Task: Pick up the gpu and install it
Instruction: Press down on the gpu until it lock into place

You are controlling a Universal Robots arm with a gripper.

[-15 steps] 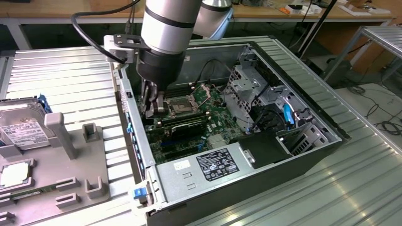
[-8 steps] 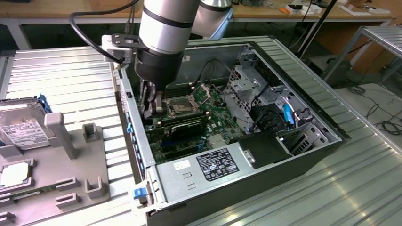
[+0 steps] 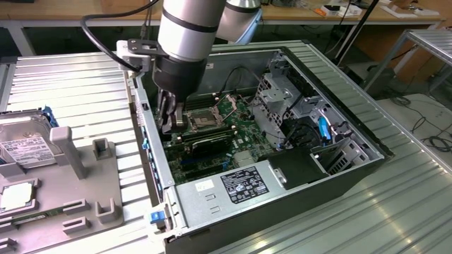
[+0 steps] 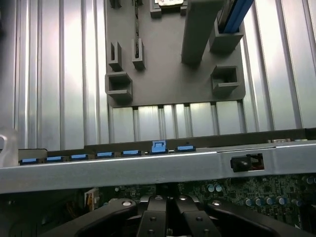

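One claw [image 3: 171, 126], its fingers pressed tight together and pinching nothing, reaches down into the open computer case [image 3: 211, 207], and the gpu [image 3: 206, 142], a dark flat card, sits on the green board [image 3: 236, 109] right by the claw's tips.

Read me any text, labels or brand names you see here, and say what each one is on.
None can be read.
Power supply label: print too small.
White sticker on the case: too small.
Hard drive label: blurred.
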